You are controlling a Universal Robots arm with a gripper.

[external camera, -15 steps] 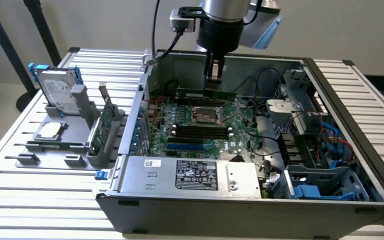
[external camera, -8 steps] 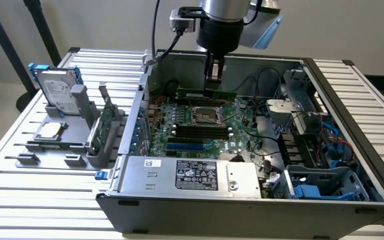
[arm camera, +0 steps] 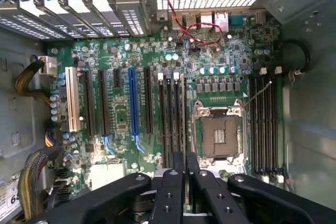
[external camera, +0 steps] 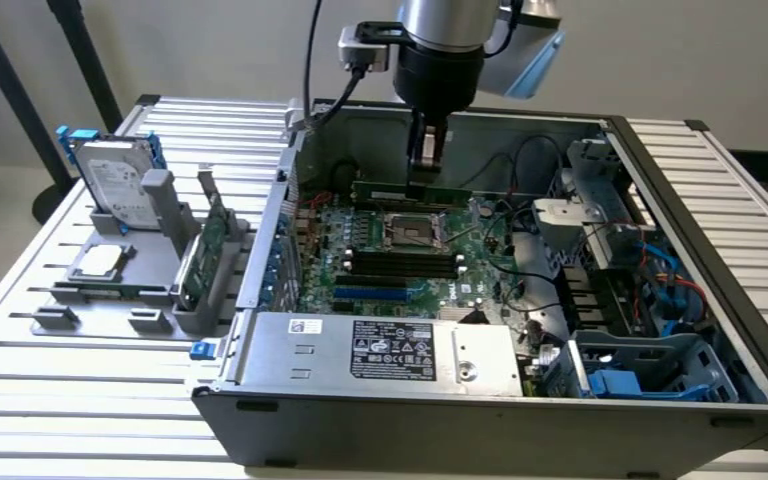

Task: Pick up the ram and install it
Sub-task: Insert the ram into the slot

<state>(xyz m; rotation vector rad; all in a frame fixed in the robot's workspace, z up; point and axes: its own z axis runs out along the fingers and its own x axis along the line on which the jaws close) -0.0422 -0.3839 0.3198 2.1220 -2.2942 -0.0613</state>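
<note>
Nearest, the open computer case (external camera: 491, 425) on the slatted surface (external camera: 77, 400) is fronted by a labelled power supply (external camera: 384, 350). Behind it the motherboard (external camera: 357, 225) lies flat, with black slots (external camera: 398, 263) and processor socket (external camera: 419, 231). Beyond the socket, the ram (external camera: 381, 188) is held level in the hand (external camera: 424, 182), clenched on its middle, the stick projecting either side.

Tally at the open case (external camera: 491, 428)
One gripper (external camera: 424, 178), one ram (external camera: 381, 189), one motherboard (arm camera: 220, 56), one CPU socket (external camera: 411, 232), one long blue slot (arm camera: 132, 103); on one rack (external camera: 157, 195) outside, one hard drive (external camera: 115, 185), one upright green card (external camera: 201, 262).
</note>
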